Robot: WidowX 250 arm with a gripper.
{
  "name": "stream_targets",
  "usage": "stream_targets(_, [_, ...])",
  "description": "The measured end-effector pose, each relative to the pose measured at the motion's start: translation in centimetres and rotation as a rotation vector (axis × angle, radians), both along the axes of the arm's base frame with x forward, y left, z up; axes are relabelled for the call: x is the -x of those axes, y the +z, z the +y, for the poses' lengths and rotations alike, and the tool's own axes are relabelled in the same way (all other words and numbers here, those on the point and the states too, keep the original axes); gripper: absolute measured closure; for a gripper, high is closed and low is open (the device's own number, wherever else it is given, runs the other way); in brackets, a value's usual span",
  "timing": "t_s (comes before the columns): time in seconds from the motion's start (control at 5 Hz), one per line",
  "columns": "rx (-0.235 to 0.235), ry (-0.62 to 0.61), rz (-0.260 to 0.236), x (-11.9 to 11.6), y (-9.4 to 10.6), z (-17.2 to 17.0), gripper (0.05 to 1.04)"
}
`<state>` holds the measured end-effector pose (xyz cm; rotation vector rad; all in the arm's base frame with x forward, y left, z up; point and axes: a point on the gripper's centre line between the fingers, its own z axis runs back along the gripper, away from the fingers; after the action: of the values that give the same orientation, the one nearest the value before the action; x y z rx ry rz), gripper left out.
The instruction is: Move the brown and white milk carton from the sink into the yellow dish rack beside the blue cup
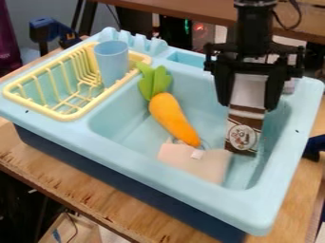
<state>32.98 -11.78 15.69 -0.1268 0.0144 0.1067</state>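
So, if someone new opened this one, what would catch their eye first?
Probably the bright orange toy carrot with its green leaves, leaning in the basin of the light blue toy sink. Next would be the black gripper over the basin's right side in the picture, with a brown-and-white packet upright between its fingers. The yellow rack at the sink's left stands out too, a blue cup in it.

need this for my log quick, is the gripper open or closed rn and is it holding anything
Gripper: closed on the brown-and-white packet, a finger on each side.
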Motion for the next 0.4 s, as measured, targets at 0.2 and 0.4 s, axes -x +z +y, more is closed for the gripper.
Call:
stream_targets(0.2, [0.006, -0.01, 0.029, 0.3, 0.2, 0.3, 0.275])
stream_targets(0.4, [-0.093, -0.051, 0.141, 1.9, 3.4, 1.7, 0.275])
